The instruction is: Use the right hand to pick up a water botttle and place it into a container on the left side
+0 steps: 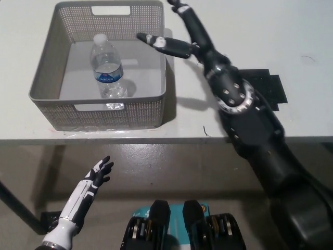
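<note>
**Bottle upright in the basket, right hand spread above the rim**

We see the water bottle [107, 67] standing upright inside the grey mesh basket [44, 78], on the basket floor toward its left half, cap up and blue label facing us. Nothing touches it.

Our black right arm [244, 112] reaches in from the lower right, stretched diagonally across the white table [250, 31] toward the basket's far right corner. The right hand [182, 36] is empty with its fingers spread wide: one finger [156, 41] points left over the basket's right wall, and the others angle up toward the top edge of the picture, beyond the basket's far corner. The hand is well apart from the bottle.

A black flat mat [270, 86] lies on the table to the right, partly hidden behind the forearm.

Our white left hand [96, 177] rests low at the lower left, below the table's front edge, fingers apart and holding nothing.
</note>
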Motion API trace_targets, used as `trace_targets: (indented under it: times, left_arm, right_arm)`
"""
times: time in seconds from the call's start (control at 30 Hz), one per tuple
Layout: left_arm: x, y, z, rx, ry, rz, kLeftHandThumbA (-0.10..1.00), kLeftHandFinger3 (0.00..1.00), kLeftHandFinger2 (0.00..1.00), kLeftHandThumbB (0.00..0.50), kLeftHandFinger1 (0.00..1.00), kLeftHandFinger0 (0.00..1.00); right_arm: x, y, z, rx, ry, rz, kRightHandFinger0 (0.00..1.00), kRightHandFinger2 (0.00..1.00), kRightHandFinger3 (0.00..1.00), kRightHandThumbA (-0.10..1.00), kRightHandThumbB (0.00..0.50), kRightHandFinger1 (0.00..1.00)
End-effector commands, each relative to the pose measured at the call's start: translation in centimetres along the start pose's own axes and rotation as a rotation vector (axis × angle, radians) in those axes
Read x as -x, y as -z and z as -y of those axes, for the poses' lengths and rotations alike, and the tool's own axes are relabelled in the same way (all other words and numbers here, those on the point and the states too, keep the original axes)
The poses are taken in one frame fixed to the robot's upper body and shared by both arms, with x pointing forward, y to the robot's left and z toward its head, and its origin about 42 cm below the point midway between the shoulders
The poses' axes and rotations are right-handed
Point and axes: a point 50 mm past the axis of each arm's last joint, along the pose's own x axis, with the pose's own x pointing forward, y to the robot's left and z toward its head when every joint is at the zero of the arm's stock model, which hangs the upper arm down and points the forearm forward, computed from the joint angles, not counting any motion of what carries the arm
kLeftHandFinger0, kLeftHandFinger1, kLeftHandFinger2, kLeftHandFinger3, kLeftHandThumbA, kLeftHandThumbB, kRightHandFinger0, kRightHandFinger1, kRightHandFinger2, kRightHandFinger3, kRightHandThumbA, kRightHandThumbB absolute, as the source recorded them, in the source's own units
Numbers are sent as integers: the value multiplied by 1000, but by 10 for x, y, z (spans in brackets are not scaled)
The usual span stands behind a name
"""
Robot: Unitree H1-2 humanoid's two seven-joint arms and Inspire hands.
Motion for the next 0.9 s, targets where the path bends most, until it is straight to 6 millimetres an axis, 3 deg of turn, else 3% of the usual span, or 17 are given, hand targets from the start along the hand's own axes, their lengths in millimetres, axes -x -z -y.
trace_targets:
  times: [0.0, 0.13, 0.27, 0.33, 0.4, 0.43, 0.57, 0.7, 0.87]
  left_arm:
    - [-3, -9, -6, -37, 13, 47, 1000, 1000, 1000, 180, 1000, 1000]
    - [1, -5, -6, -30, 3, 41, 1000, 1000, 1000, 187, 1000, 1000]
    - [3, -2, -6, -18, 0, 43, 1000, 1000, 1000, 167, 1000, 1000]
    - [4, -1, -6, -15, -3, 41, 1000, 1000, 1000, 171, 1000, 1000]
    - [6, -1, -5, -17, -4, 39, 1000, 1000, 1000, 178, 1000, 1000]
    - [6, 0, -4, -18, -3, 40, 1000, 1000, 1000, 179, 1000, 1000]
    - [9, 1, -3, -10, -8, 32, 1000, 1000, 1000, 155, 1000, 1000]
    - [9, 0, -3, -5, -17, 30, 1000, 1000, 1000, 148, 1000, 1000]
    - [7, -1, -4, -2, -23, 35, 1000, 1000, 1000, 156, 1000, 1000]
  right_arm:
    - [40, -66, 70, -40, 74, 241, 1000, 1000, 1000, 1000, 497, 1000]
    - [90, -69, 84, -70, 111, 266, 1000, 1000, 1000, 1000, 500, 1000]
    - [143, -59, 83, -66, 145, 279, 1000, 1000, 1000, 1000, 500, 1000]
    - [177, -44, 76, -83, 162, 245, 1000, 1000, 1000, 1000, 500, 1000]
    - [191, -38, 72, -90, 167, 225, 1000, 1000, 1000, 1000, 487, 1000]
    - [208, -27, 66, -101, 179, 194, 1000, 1000, 1000, 1000, 484, 1000]
    - [243, 4, 46, -186, 184, 83, 1000, 1000, 1000, 1000, 462, 1000]
    - [264, 21, 36, -218, 179, 16, 1000, 1000, 1000, 1000, 458, 1000]
    - [296, 46, 23, -274, 164, -56, 1000, 1000, 1000, 1000, 379, 1000]
